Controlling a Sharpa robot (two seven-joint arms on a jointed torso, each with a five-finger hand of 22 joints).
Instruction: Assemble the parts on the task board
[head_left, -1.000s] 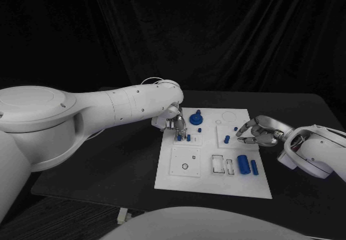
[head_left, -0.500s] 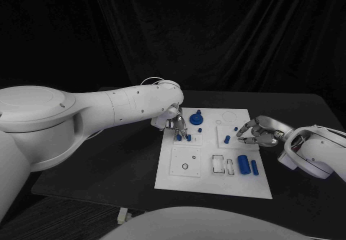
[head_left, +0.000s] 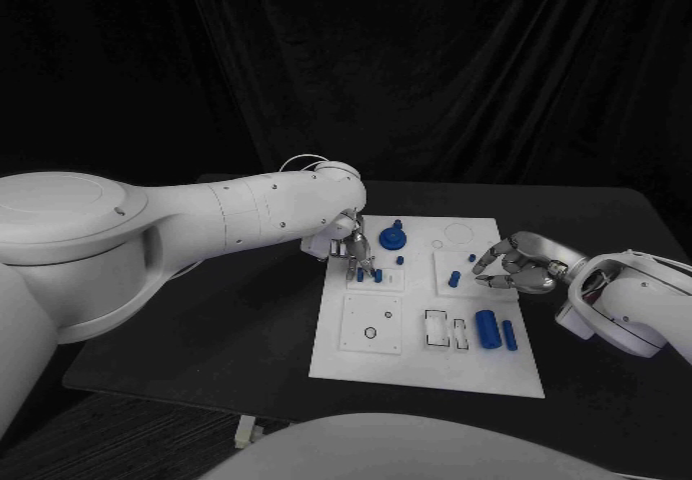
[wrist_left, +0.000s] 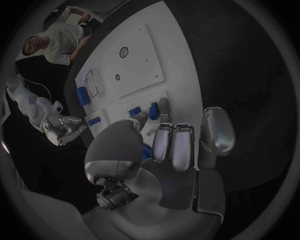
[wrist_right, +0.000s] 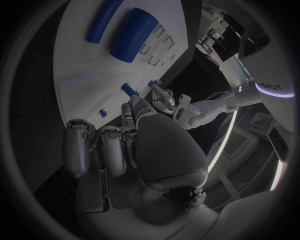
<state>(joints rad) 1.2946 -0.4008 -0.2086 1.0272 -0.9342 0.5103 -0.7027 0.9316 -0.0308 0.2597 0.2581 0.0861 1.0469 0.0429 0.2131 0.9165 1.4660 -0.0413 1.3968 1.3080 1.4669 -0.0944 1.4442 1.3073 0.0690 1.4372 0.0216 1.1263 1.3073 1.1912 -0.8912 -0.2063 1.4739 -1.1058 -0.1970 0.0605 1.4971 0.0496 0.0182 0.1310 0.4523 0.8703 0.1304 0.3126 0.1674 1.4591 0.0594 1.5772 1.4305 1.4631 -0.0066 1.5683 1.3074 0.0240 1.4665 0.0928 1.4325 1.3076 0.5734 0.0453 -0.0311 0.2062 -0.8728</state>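
Note:
The white task board (head_left: 433, 350) lies in the middle of the table. My left hand (head_left: 351, 250) hovers over its far left part, one fingertip (wrist_left: 164, 106) near a small blue peg (head_left: 358, 272) that stands beside a second peg (head_left: 376, 275). A bit of blue (wrist_left: 145, 151) shows between the thumb and curled fingers; I cannot tell whether it is held. My right hand (head_left: 512, 266) sits at the board's right edge, fingers loosely apart and holding nothing, close to two more pegs (head_left: 453, 279) (head_left: 477, 260).
A blue knob (head_left: 392, 238) stands at the board's far side. A thick blue cylinder (head_left: 488, 328) and a thin blue rod (head_left: 509, 335) lie at its near right, next to rectangular slots (head_left: 444, 328). A square plate with holes (head_left: 372, 322) occupies the near left.

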